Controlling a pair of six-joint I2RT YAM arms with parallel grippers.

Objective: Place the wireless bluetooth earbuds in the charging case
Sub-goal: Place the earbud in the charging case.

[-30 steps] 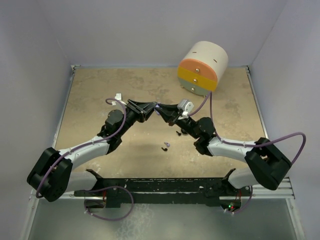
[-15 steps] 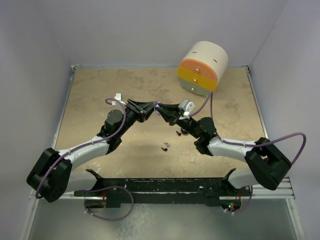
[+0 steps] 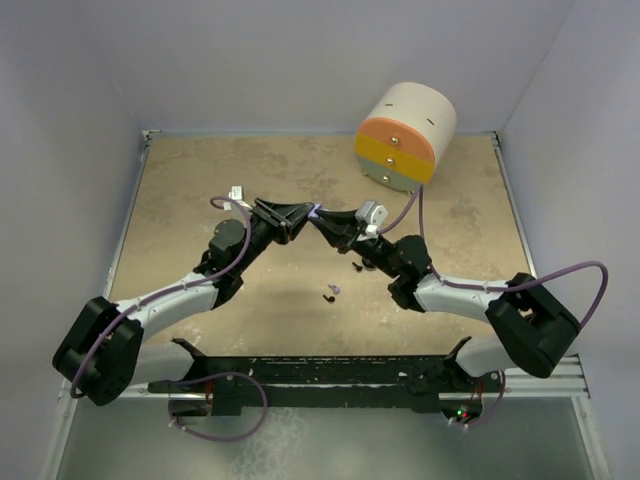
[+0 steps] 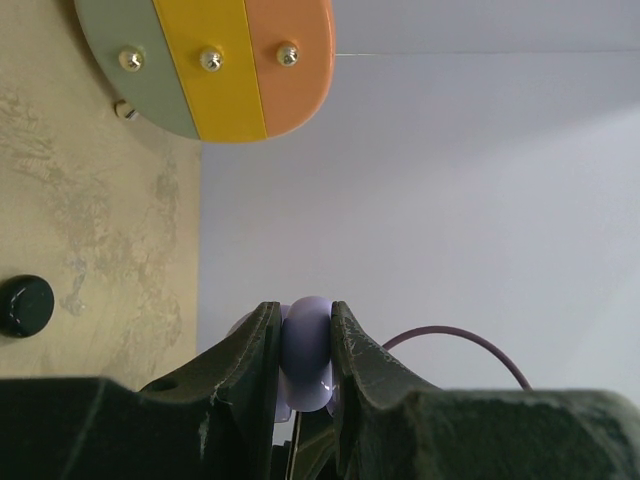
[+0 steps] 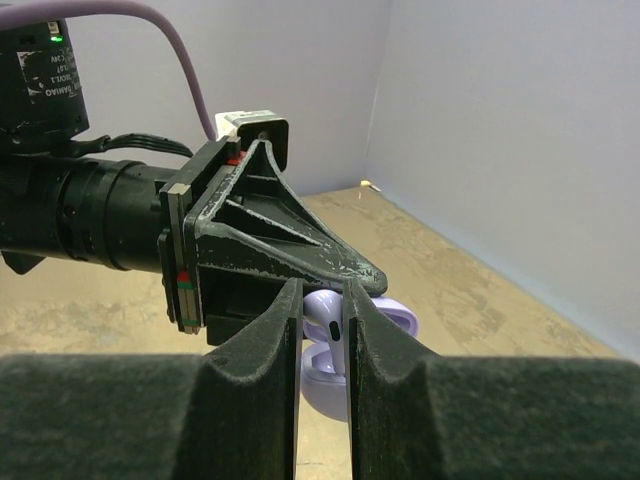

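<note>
My left gripper (image 3: 298,214) is shut on the open lavender charging case (image 4: 306,345), held above the table's middle; the case also shows in the right wrist view (image 5: 368,352). My right gripper (image 3: 326,223) is shut on a lavender earbud (image 5: 331,318), stem down, with its tip inside the case's open lower half. In the top view the two grippers meet tip to tip. Loose earbuds lie on the table below: a lavender and a black one (image 3: 330,293) together, and another black one (image 3: 357,266).
A cream cylinder (image 3: 405,136) with orange, yellow and grey drawer fronts lies at the back right; it also shows in the left wrist view (image 4: 205,62). A black round puck (image 4: 22,305) sits on the table. Lavender walls close in the table.
My right gripper has stayed in place, holding the earbud at the case. The left arm has stayed still.
</note>
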